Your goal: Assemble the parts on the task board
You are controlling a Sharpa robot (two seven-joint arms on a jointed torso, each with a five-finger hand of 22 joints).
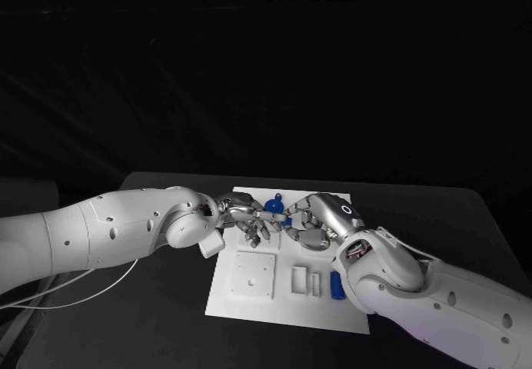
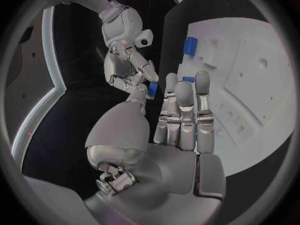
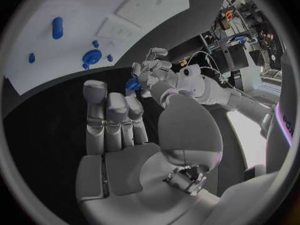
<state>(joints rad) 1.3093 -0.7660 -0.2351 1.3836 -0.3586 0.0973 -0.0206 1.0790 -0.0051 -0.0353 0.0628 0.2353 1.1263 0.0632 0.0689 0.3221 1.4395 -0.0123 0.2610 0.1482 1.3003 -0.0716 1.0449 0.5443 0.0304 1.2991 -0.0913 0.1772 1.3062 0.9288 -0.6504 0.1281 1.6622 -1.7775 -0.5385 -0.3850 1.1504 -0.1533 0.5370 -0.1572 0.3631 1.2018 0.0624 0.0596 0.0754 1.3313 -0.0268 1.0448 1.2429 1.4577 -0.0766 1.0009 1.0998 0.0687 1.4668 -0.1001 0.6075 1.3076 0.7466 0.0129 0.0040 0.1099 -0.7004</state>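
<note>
Between both hands (image 1: 274, 221), blue part (image 1: 285, 222)

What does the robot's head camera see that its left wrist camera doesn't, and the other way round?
Head view alone: the round blue part on the board's far half, next to the hands. Left wrist view alone: the left hand with its palm close up. Both: the white plastic task board, the blue cylinder lying on it, and the two silver hands meeting, the right one with its fingers pinching a small blue part.
</note>
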